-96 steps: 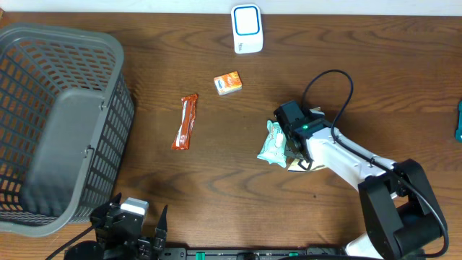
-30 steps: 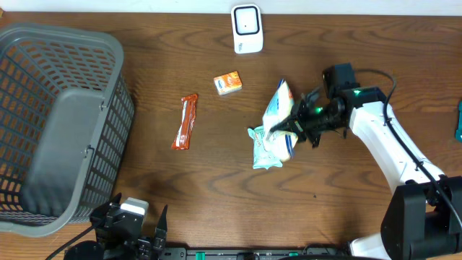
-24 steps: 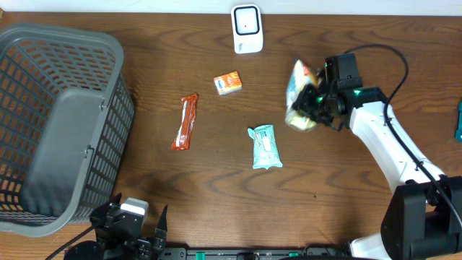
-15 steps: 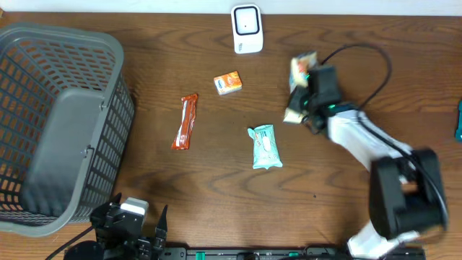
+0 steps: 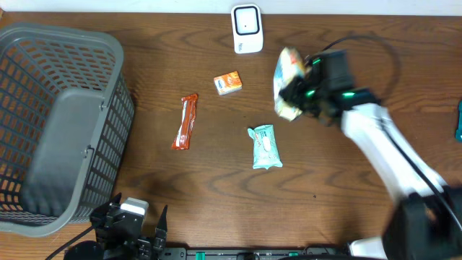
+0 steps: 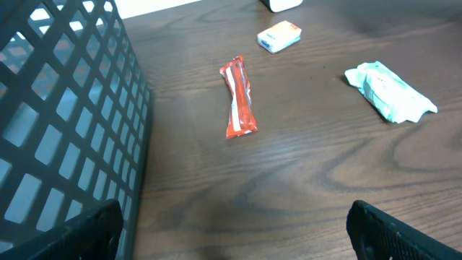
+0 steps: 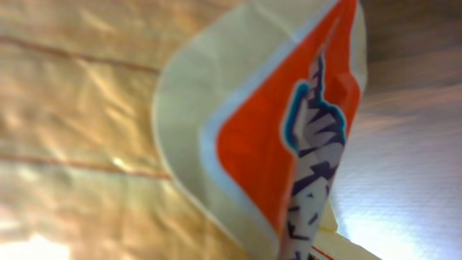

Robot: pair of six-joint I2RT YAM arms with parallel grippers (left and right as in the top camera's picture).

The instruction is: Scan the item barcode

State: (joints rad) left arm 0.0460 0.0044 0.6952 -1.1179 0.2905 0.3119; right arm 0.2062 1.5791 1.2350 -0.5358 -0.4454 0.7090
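Bag: cream and orange snack bag, held off the table, just right of the scanner and a little nearer; it fills the right wrist view.
Right gripper: right gripper pinches the bag; it is blurred from overhead, so how deep the hold goes is unclear.
Left gripper: left gripper is spread wide and empty, near left by the basket.
Barcode: not visible in any view, so I cannot tell which face carries it.
Risk, no read: the bag hangs tilted and crumpled; if the code faces away or sits on a fold, the scanner will likely miss it.
Risk, slip: a thin pinch on slick film may let a swinging bag slide out and drop.
Risk, knock: the scanner looks light and stands at the far edge; bag or arm could tip it.
Other items: teal pack, red bar and orange box lie apart from the bag, so a bump looks unlikely.
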